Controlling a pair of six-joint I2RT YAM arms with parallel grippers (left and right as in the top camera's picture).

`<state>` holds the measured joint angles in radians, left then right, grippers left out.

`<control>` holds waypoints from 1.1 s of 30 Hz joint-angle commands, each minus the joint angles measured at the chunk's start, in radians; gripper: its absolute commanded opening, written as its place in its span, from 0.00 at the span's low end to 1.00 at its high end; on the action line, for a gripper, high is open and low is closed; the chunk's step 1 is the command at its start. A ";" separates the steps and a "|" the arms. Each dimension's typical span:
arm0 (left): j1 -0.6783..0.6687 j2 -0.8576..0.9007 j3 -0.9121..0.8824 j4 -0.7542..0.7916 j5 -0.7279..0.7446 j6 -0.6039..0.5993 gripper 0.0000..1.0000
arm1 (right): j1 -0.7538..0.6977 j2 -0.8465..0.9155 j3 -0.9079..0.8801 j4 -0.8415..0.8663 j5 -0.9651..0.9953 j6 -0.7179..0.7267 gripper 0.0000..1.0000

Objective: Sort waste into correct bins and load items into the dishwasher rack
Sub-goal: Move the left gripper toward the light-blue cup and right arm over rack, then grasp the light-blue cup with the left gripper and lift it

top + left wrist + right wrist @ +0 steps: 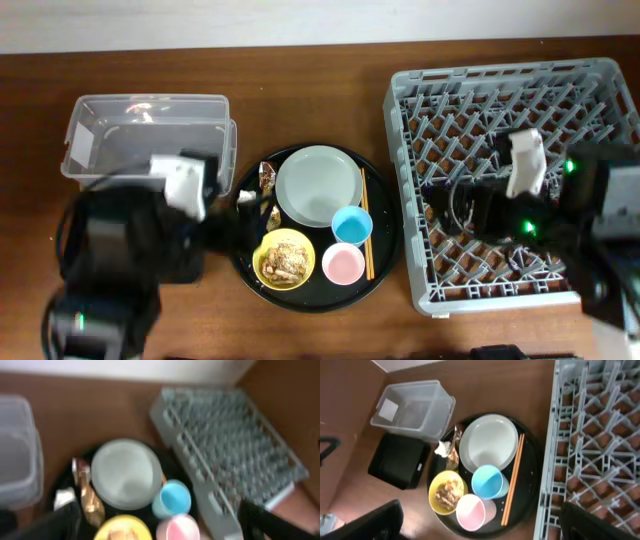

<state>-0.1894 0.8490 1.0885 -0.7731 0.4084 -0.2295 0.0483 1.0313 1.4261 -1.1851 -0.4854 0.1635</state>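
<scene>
The grey dishwasher rack [510,180] fills the right side of the wooden table [320,90], with no dishes seen among its pegs; the right arm hangs above it. In the middle sits a large round black tray [385,265]. Far left stands the clear box [150,135], and just near of it the shallow black rectangular tray [397,460], mostly hidden under the left arm in the overhead view. The left gripper [157,512] and the right gripper [480,520] both have their jaws spread wide and hold nothing, each looking towards the round tray. On that tray, the pale green plate [318,186] lies at the far side. The yellow bowl [284,258] is near left, the pink cup [343,264] just right of the bowl, and the blue cup [351,225] between the pink cup and the plate. The chopsticks [366,225] lie side by side along the right of the plate and cups. The gold-brown wrapper [268,180] and a white tissue piece [246,196] rest at the tray's left edge beside the plate. Crumbly food scraps [284,262] sit in the bowl.
</scene>
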 commanded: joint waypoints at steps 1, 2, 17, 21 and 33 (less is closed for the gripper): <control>-0.013 0.246 0.169 -0.084 0.163 -0.035 1.00 | -0.004 0.082 0.083 -0.077 0.002 -0.013 0.98; -0.014 0.286 0.169 -0.069 0.219 -0.040 1.00 | -0.004 0.086 0.083 -0.091 0.029 0.001 0.98; -0.498 0.710 0.169 -0.073 -0.391 -0.001 0.84 | -0.244 0.094 0.171 -0.465 0.103 -0.019 0.98; -0.500 0.867 0.169 0.049 -0.330 -0.002 0.63 | -0.244 0.091 0.010 -0.477 0.068 -0.083 0.98; -0.388 0.825 0.327 0.026 -0.089 -0.017 0.00 | -0.244 0.080 -0.060 -0.418 -0.132 -0.291 0.94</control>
<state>-0.6403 1.7935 1.3495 -0.7200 0.1921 -0.2329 -0.1913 1.1229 1.3682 -1.6184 -0.5980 -0.1127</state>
